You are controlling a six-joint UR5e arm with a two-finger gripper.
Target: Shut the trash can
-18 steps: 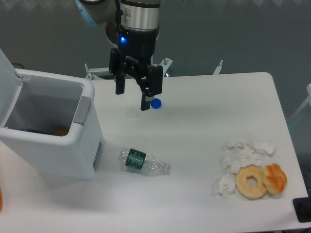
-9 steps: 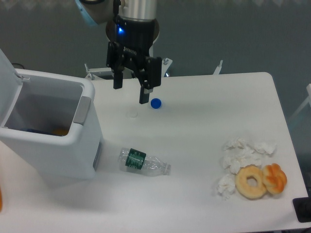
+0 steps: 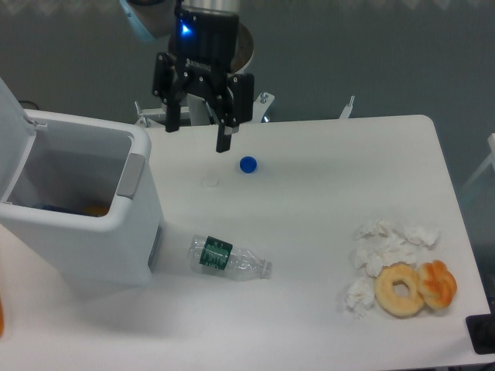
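The trash can is a large white boxy bin at the left of the table, with a grey latch on its front rim. Its lid is swung up and back at the far left, so the bin is open. Orange and blue items show inside. My gripper hangs open and empty above the back of the table, to the right of the bin and above its rim.
A blue cap lies just right of the gripper. A clear plastic bottle with a green label lies beside the bin. Crumpled tissues, a doughnut and a pastry sit at the right front.
The gripper has risen and moved left towards the bin, away from the blue cap. It stays open. Nothing else has moved.
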